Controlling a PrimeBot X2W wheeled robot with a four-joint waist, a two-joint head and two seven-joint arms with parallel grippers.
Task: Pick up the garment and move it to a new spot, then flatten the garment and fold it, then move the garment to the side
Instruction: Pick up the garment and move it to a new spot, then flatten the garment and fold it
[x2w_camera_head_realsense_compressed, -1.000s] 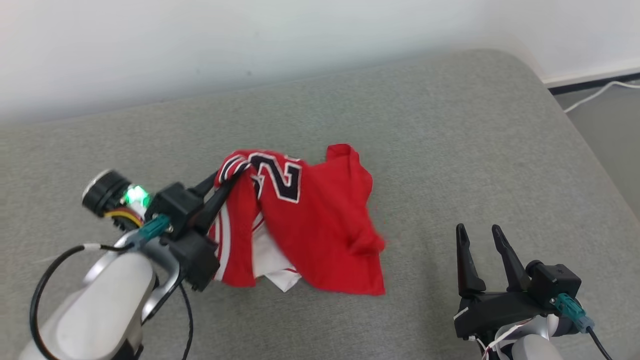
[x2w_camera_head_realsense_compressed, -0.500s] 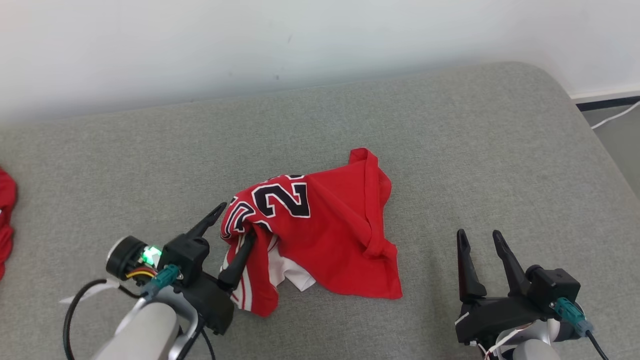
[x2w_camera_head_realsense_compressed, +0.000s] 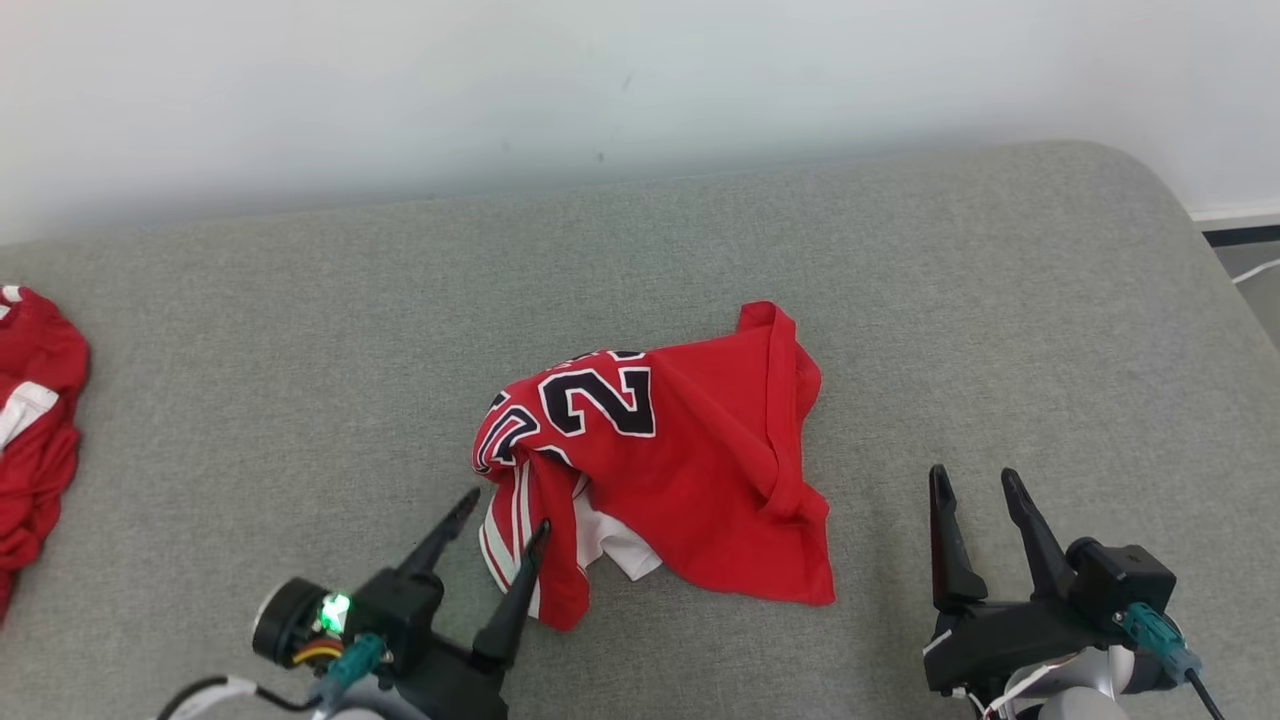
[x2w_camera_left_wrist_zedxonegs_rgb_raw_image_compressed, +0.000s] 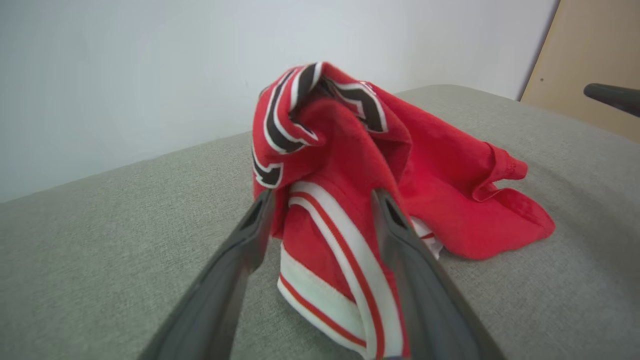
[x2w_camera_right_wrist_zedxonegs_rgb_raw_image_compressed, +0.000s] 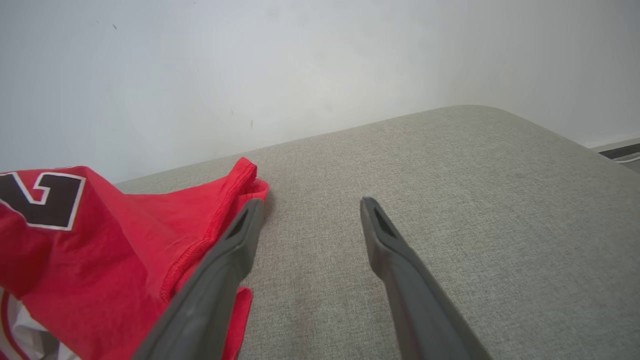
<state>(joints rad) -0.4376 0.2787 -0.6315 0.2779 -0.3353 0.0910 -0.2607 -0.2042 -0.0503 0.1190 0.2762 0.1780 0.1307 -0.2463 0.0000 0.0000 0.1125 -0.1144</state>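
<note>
Left gripper (x2w_camera_head_realsense_compressed: 508, 508) sat with fingers spread either side of the striped hem of the shirt (x2w_camera_head_realsense_compressed: 690, 450), right gripper (x2w_camera_head_realsense_compressed: 973, 472) spread and empty beside it, shirt crumpled mid cushion (x2w_camera_head_realsense_compressed: 300, 400), so I judged placing done, flattening next: pinch opposite edges, pull apart.

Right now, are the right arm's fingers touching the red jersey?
Apart. The head view shows bare grey cushion between the right fingers and the jersey.
</note>
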